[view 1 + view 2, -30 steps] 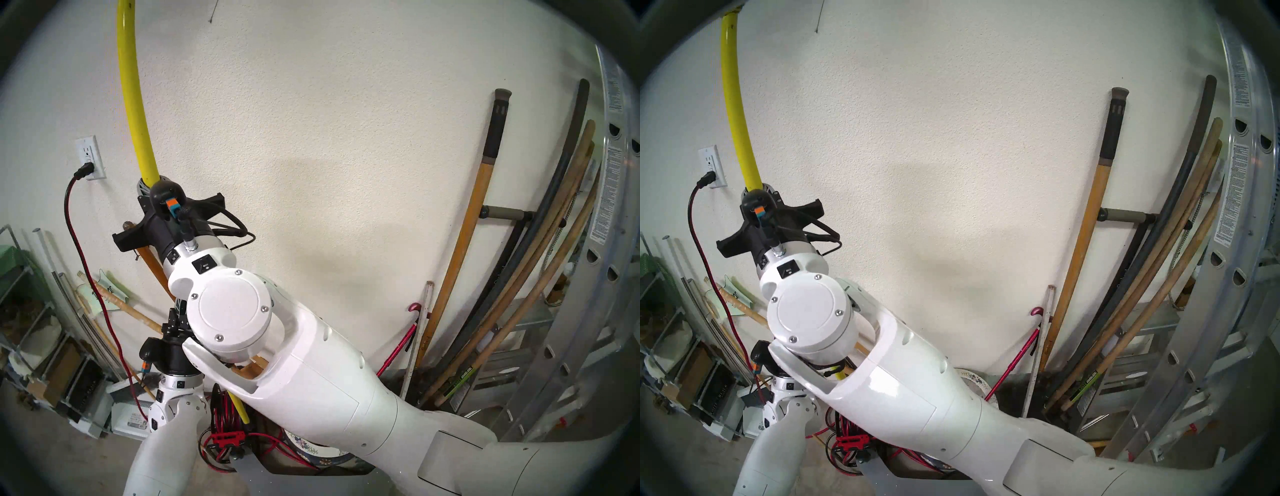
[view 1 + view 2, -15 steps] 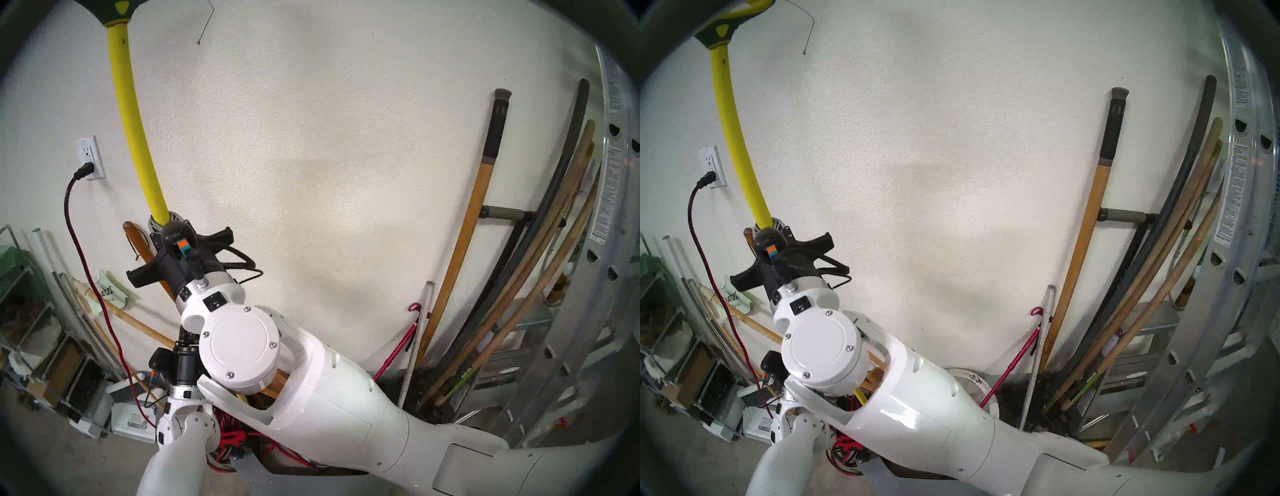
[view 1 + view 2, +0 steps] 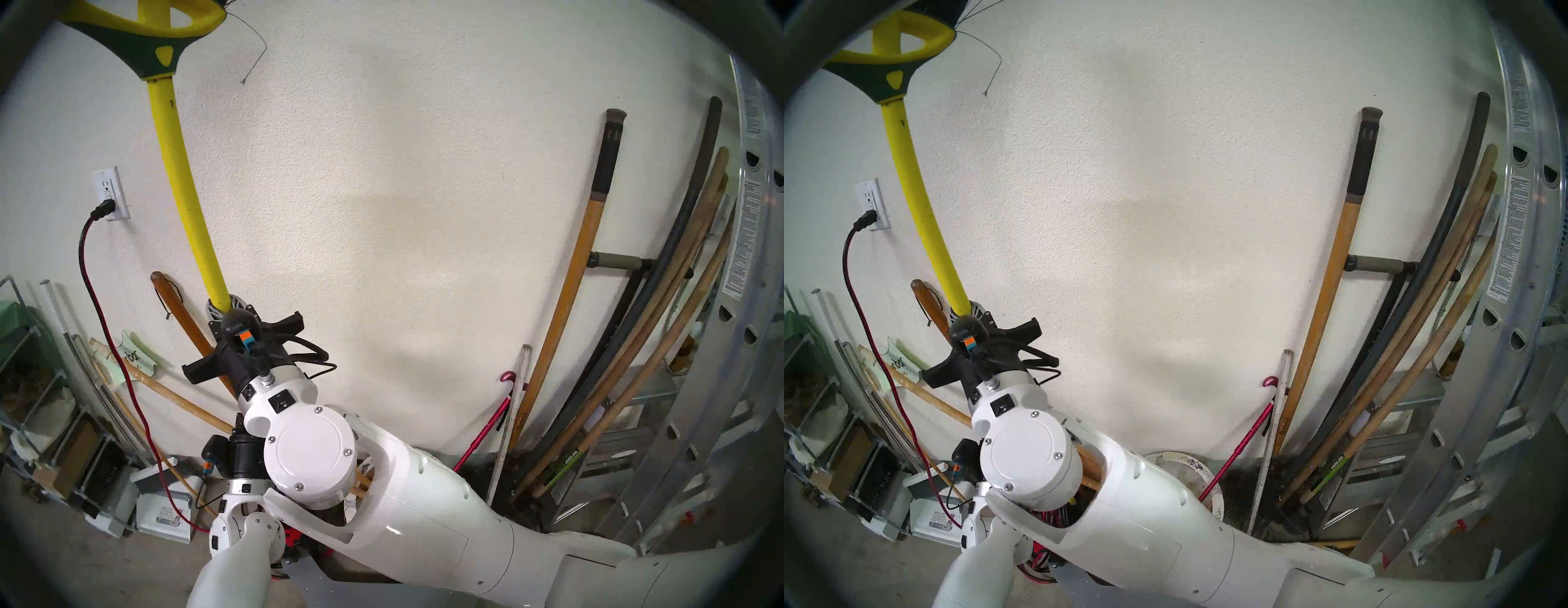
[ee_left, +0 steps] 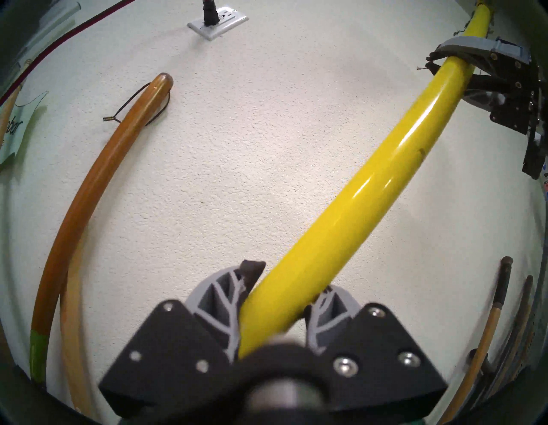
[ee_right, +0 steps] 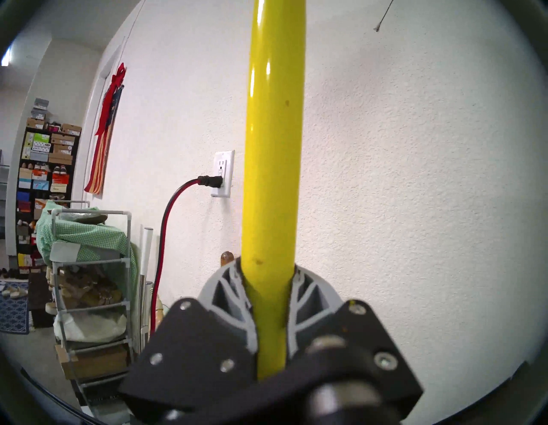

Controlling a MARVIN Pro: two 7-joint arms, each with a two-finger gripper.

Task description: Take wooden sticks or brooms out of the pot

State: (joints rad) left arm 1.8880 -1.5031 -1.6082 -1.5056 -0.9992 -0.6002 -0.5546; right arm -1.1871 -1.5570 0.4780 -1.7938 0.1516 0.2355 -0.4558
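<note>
Right gripper (image 5: 268, 293) is clamped on the yellow broom (image 3: 186, 187) pole, and the left gripper (image 4: 281, 299) grips the same pole lower down, head-end up by the wall. The pot (image 3: 1202, 469) sits low behind the right arm, broom's bottom end hidden, so can't tell if it's clear. Wooden sticks (image 3: 178, 399) still to pull, probably.

Broom (image 3: 186, 187): yellow pole rose from right gripper (image 3: 224, 306), head at top edge. Wall outlet (image 3: 111, 193) with red-black cord (image 3: 91, 288); wooden handles (image 3: 662, 339) and ladder (image 3: 721, 403) leaned right
</note>
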